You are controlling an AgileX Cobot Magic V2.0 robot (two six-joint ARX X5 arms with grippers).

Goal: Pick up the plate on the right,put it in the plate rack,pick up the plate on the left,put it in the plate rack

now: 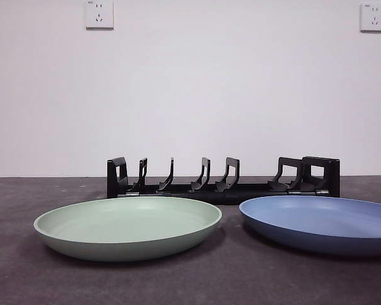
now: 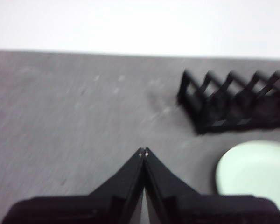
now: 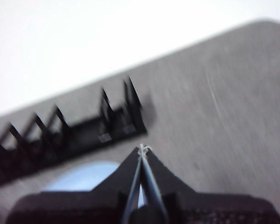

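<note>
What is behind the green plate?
Behind the green plate stands the black plate rack, with nothing in its prongs, and a white wall farther back. The plate's rim hides the rack's very bottom edge.

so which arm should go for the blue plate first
Right. The right pincer, shut and empty, hangs above the table, short of the blue plate and the plate rack. The left pincer, also shut, is beside the green plate instead.

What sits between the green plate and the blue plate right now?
Nothing: front view shows bare table between green plate and blue plate; the plate rack stands behind.
</note>
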